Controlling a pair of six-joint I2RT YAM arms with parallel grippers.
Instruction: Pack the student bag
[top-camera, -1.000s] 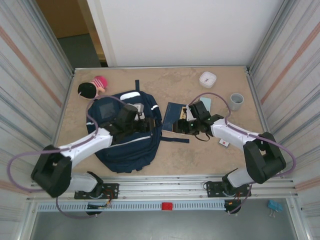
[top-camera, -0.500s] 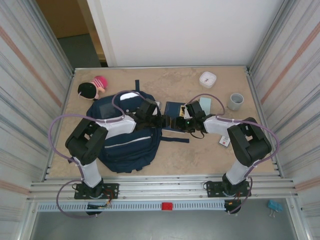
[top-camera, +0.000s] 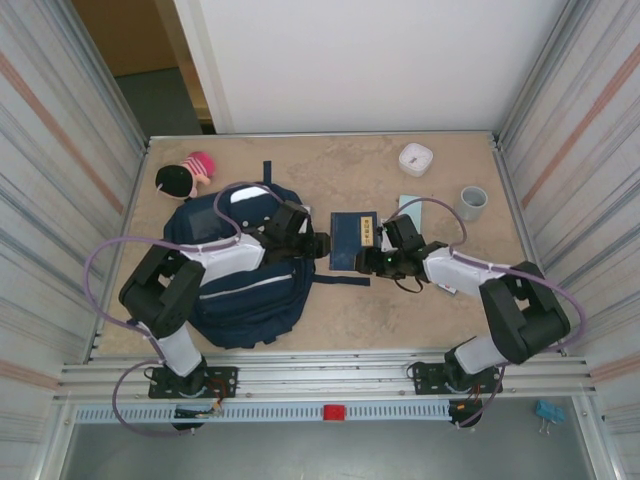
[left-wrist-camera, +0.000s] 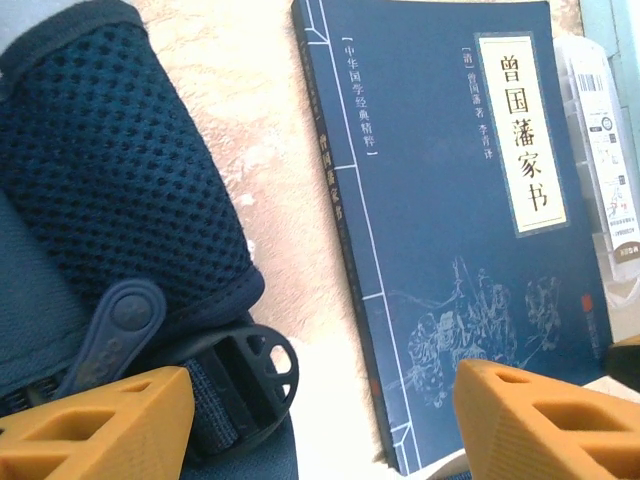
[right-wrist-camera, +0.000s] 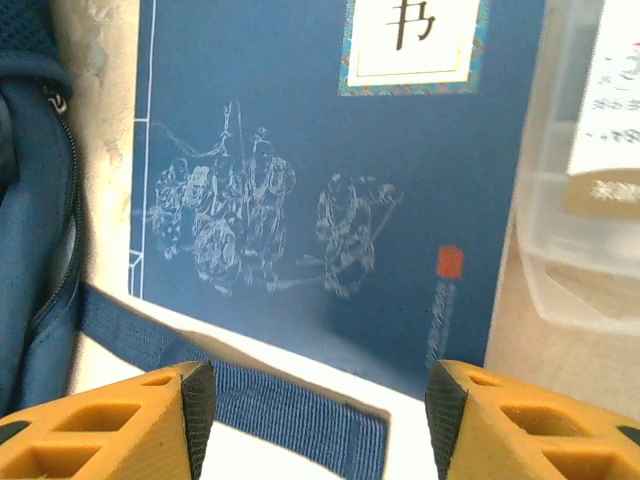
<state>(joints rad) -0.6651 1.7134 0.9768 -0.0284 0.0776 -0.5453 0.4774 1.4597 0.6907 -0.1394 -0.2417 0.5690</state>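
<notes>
The student bag (top-camera: 240, 280), navy blue, lies flat at the left of the table. Its mesh shoulder strap (left-wrist-camera: 120, 180) and black buckle (left-wrist-camera: 240, 368) show in the left wrist view. A dark blue book (top-camera: 353, 240) with a cream title label lies flat just right of the bag. My left gripper (top-camera: 318, 243) hangs open at the bag's right edge, its jaws spanning the buckle and the book's (left-wrist-camera: 450, 230) near left corner. My right gripper (top-camera: 372, 262) is open over the book's (right-wrist-camera: 320, 180) near edge and a loose blue strap (right-wrist-camera: 280, 410), holding nothing.
A clear plastic box (right-wrist-camera: 590, 200) lies against the book's right side. A doll with a pink and black hat (top-camera: 185, 175) is at the back left. A white tub (top-camera: 415, 158) and a grey cup (top-camera: 472, 203) stand at the back right. Striped walls close both sides.
The left arm swung from over the bag to its right edge beside the book. The right gripper drew back toward the near edge, and the book now lies squarer and flat.
</notes>
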